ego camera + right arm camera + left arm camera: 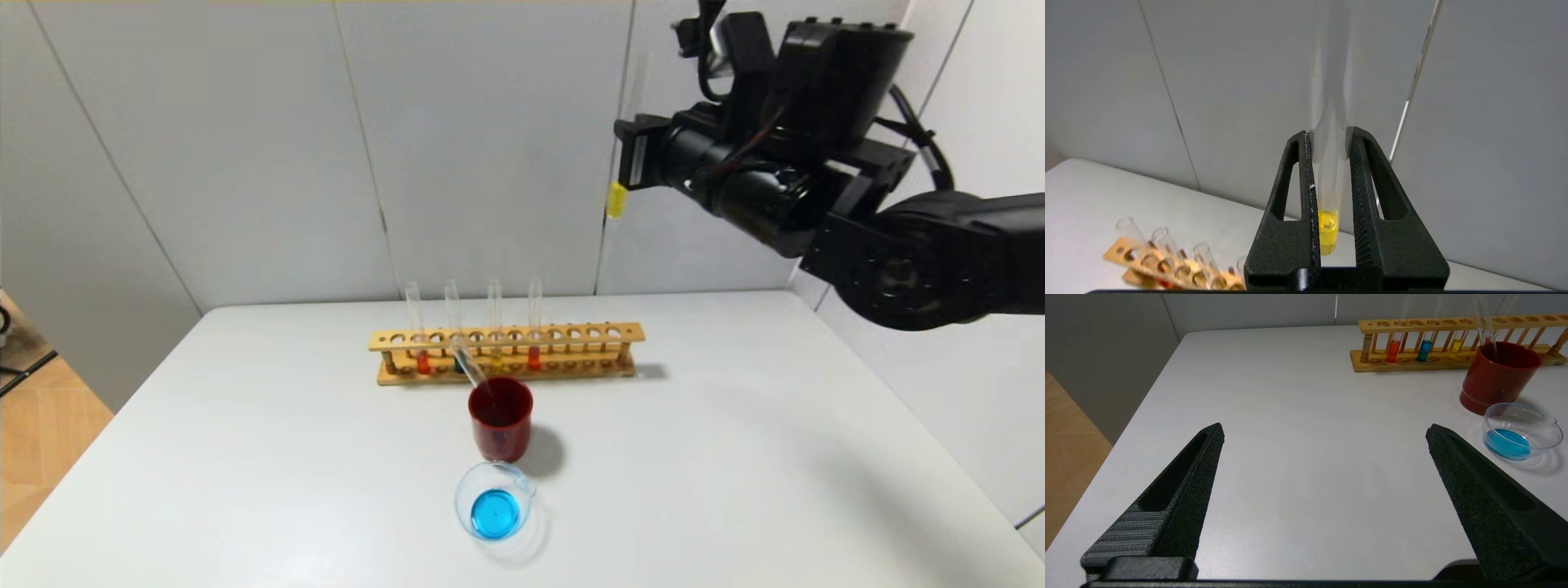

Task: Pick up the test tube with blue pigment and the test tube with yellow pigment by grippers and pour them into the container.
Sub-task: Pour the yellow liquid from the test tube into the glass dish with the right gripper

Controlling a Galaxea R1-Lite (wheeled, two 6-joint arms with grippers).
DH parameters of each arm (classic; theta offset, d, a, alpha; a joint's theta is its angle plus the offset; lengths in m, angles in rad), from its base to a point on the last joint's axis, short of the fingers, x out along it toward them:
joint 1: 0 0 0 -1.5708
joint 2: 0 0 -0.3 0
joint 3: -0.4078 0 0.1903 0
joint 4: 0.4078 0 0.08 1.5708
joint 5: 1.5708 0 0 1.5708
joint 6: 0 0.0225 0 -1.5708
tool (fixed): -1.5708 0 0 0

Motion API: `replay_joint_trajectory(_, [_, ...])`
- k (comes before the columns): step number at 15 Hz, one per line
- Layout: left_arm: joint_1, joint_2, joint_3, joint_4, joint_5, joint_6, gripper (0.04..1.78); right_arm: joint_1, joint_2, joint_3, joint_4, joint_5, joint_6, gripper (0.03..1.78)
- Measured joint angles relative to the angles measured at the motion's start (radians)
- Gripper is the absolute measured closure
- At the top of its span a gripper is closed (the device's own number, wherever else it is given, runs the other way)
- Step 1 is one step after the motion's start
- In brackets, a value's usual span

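Note:
My right gripper point(630, 159) is raised high at the right, well above the table, and is shut on the test tube with yellow pigment point(616, 200). In the right wrist view the tube point(1327, 228) stands upright between the fingers of the right gripper point(1329, 132). A test tube with blue pigment point(459, 363) stands in the wooden rack point(588, 333); it also shows in the left wrist view point(1424, 350). The container point(522, 482), a clear beaker, holds blue liquid in front of the red cup. My left gripper point(1325, 433) is open and empty, well above the table's left part.
The rack also holds two red tubes point(422, 359) point(533, 358) and a second yellow tube point(495, 358). A dark red cup point(500, 425) stands between rack and beaker, with an empty tube point(470, 366) leaning in it. The wall is close behind the rack.

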Motion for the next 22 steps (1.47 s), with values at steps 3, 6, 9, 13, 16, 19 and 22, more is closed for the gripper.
replay_joint_trajectory(3, [0.0,0.0,0.0,0.0,0.0,0.0,0.07,0.016,-0.114,0.145,0.013,0.003,-0.026,1.49])
replay_joint_trajectory(6, [0.0,0.0,0.0,0.0,0.0,0.0,0.07,0.045,-0.194,0.329,0.008,0.001,-0.032,1.49])
replay_joint_trajectory(9, [0.0,0.0,0.0,0.0,0.001,0.0,0.07,0.084,-0.24,0.499,-0.011,-0.002,-0.037,1.49])
replay_joint_trajectory(13, [0.0,0.0,0.0,0.0,0.0,0.0,0.07,0.12,-0.263,0.675,-0.087,0.002,-0.11,1.49])
replay_joint_trajectory(16, [0.0,0.0,0.0,0.0,0.0,0.0,0.07,0.16,-0.259,0.766,-0.125,0.006,-0.193,1.49])
replay_joint_trajectory(19, [0.0,0.0,0.0,0.0,0.0,0.0,0.07,0.202,-0.224,0.789,-0.126,0.023,-0.264,1.49])
replay_joint_trajectory(22, [0.0,0.0,0.0,0.0,0.0,0.0,0.07,0.222,-0.162,0.786,-0.128,0.045,-0.377,1.49])
